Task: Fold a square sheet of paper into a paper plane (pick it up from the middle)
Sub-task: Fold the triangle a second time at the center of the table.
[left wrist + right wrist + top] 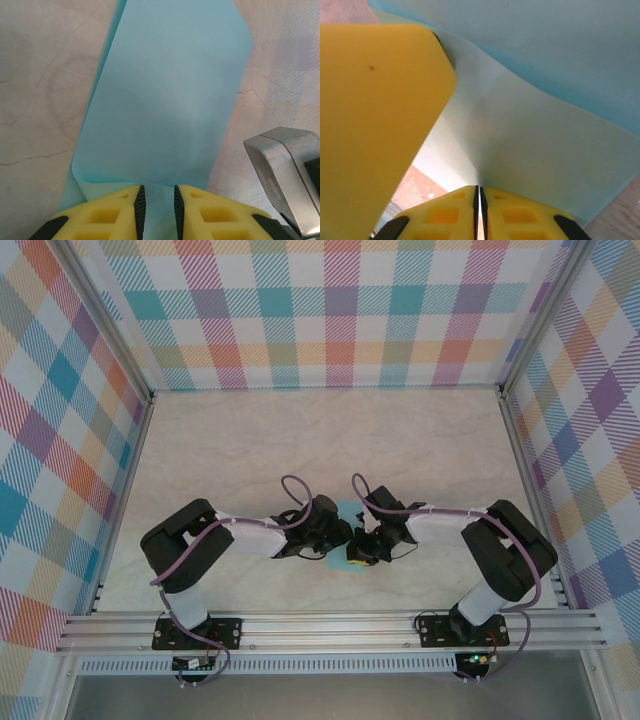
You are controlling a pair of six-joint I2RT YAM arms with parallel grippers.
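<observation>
The light-blue sheet of paper [165, 100] is folded over on the pale table, a long flap running away from my left gripper [158, 200]. That gripper's ribbed pads stand a little apart, with the paper's near edge showing in the gap. My right gripper [479, 192] is shut on a crease of the paper [545, 125], which rises from its jaws as a lifted fold. One yellow finger [375, 110] of the left gripper looms close on the left. From above, both grippers [343, 538] [366, 545] meet over the paper [348, 512] at the table's middle.
A silver metal part of the right arm [280, 170] sits close beside the paper on the right. The marbled table [250, 440] is walled by checked panels [330, 310], with an aluminium rail [330, 625] along the near edge.
</observation>
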